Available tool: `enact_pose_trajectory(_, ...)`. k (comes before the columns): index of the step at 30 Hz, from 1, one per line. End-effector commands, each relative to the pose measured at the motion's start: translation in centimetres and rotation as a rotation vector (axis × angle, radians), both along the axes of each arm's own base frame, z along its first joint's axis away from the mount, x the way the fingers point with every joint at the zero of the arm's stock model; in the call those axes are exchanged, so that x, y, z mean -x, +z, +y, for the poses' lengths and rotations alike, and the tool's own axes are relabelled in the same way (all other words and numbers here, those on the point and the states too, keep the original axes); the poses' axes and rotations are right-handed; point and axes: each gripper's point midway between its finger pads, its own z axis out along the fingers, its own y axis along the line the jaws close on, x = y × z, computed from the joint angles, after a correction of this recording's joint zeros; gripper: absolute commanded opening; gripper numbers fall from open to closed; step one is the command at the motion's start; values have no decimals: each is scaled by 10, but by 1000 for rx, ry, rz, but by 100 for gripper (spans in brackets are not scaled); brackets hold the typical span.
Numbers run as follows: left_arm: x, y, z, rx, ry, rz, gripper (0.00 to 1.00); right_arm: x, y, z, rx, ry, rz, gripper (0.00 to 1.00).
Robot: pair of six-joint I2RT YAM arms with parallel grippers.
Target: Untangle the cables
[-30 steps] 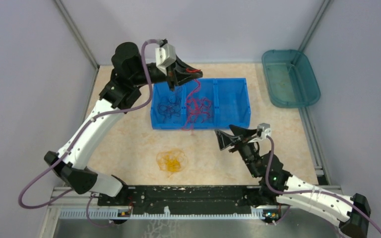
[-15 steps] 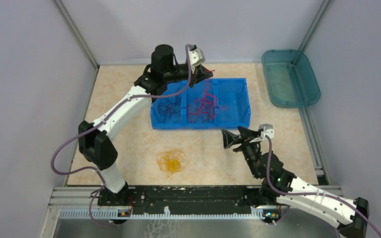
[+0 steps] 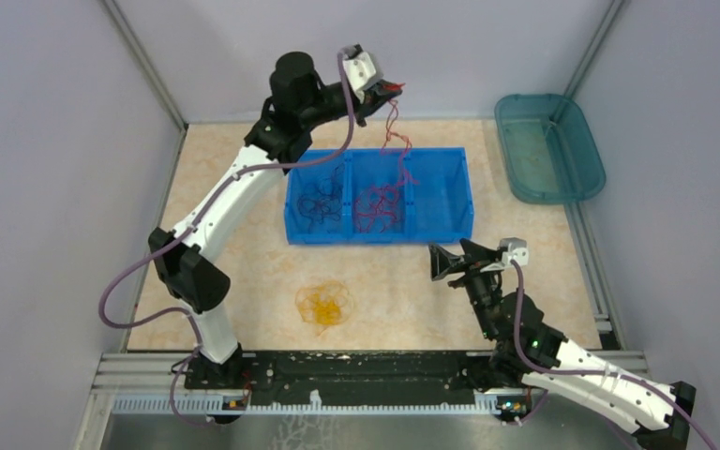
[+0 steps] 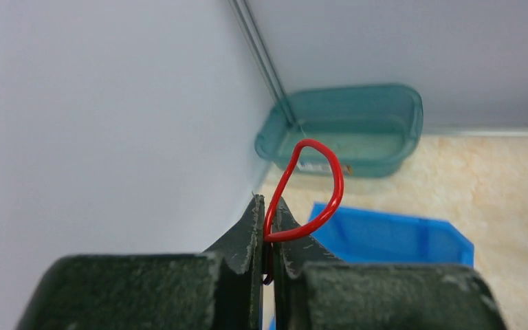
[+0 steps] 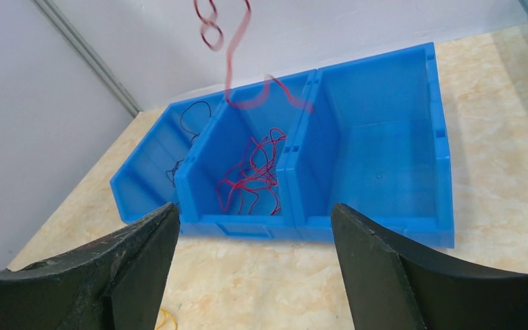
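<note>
Jaws of the left gripper (image 4: pixel 268 210) pinch a red cable (image 4: pixel 339 182) above the table's (image 3: pixel 244 272) far edge, its length hanging down to the blue bin's (image 3: pixel 441 202) middle compartment. Dark cables (image 3: pixel 319 202) lie in the left compartment; a yellow cable (image 3: pixel 324 304) lies toward the near edge. The right gripper (image 3: pixel 438 263) hovers spread beside the bin's near right corner.
</note>
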Motion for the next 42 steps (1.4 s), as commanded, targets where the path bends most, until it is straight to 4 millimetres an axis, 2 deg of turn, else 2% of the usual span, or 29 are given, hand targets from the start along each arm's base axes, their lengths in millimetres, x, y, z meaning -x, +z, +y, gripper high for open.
enact_pose_trajectory(1, 24, 66, 8, 100, -48, -87, 0, 0, 26, -8, -42, -25, -39, 81)
enact_pose_trajectory(4, 32, 75, 11, 117, -55, -91, 0, 0, 27, -8, -52, -23, -38, 81)
enact_pose_trajectory(6, 35, 74, 12, 120, -54, -88, 0, 0, 27, -7, -57, -22, -37, 81)
enact_pose_trajectory(13, 29, 48, 15, 83, -25, -78, 0, 0, 28, -10, -62, -35, -24, 81)
enact_pose_trajectory(17, 24, 20, 13, 40, -19, -45, 0, 0, 29, -10, -64, -35, -22, 80)
enact_pose_trajectory(24, 14, -49, 15, -80, 8, 12, 0, 0, 30, -12, -63, -40, -21, 80)
enact_pose_trajectory(30, -8, -108, 16, -202, 69, 81, 0, 0, 32, -14, -66, -47, -28, 80)
enact_pose_trajectory(32, -14, -125, 16, -234, 83, 94, 6, 1, 33, -15, -64, -47, -28, 80)
enact_pose_trajectory(33, -16, -134, 16, -246, 89, 105, 15, 1, 34, -15, -64, -49, -29, 80)
enact_pose_trajectory(34, -18, -141, 15, -256, 92, 115, 30, 1, 35, -16, -65, -49, -31, 80)
enact_pose_trajectory(35, -19, -148, 14, -263, 91, 128, 39, 1, 35, -16, -63, -48, -32, 80)
enact_pose_trajectory(36, -20, -152, 12, -265, 91, 138, 43, 1, 36, -16, -61, -48, -33, 80)
enact_pose_trajectory(42, -26, -184, 9, -308, 123, 202, 50, 1, 39, -17, -54, -50, -35, 80)
